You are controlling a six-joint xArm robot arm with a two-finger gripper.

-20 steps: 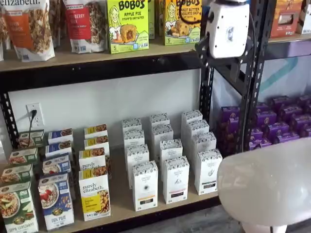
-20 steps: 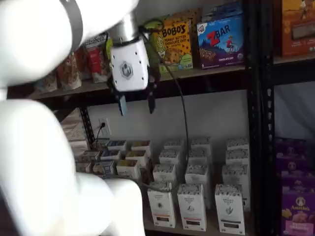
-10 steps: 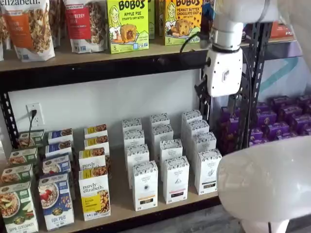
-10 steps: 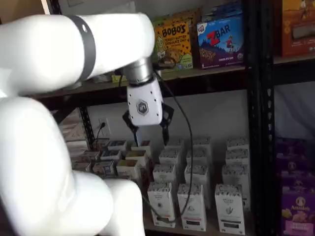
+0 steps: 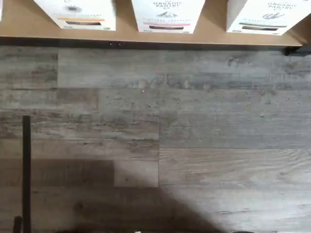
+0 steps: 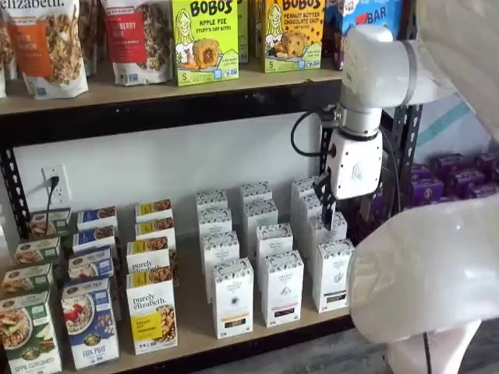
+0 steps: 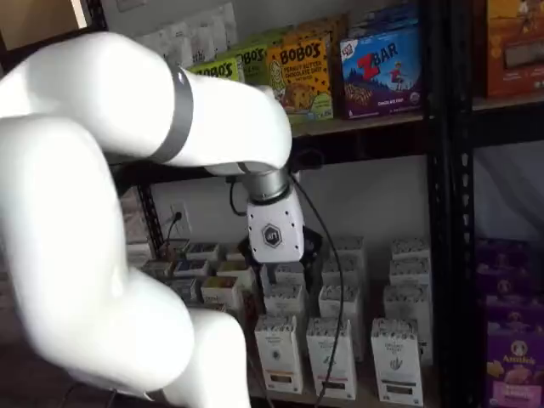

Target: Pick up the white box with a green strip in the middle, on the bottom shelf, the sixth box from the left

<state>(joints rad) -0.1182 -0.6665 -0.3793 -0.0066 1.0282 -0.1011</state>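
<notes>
The white box point(image 6: 334, 274) with the green strip stands at the front right of the bottom shelf point(image 6: 195, 315); it also shows in a shelf view point(image 7: 396, 361). In the wrist view the white box point(image 5: 265, 13) shows its green strip at the edge of the tan shelf point(image 5: 121, 30), beside two similar cartons. My gripper point(image 6: 345, 209) hangs over the floor before the shelf, higher than the white box and in front of it. In a shelf view my gripper point(image 7: 280, 262) has its black fingers spread apart, open and holding nothing.
More white cartons point(image 6: 233, 298) fill the rows to the left, with colourful granola boxes point(image 6: 152, 309) further left. Purple boxes point(image 6: 460, 173) sit beyond the black upright point(image 6: 405, 156). The arm's large white link point(image 6: 429, 288) blocks the lower right. Grey plank floor point(image 5: 155, 121) lies before the shelf.
My gripper has come down from the upper shelf's level over the floor in front of the white cartons on the bottom shelf, its fingers still spread. No box has moved.
</notes>
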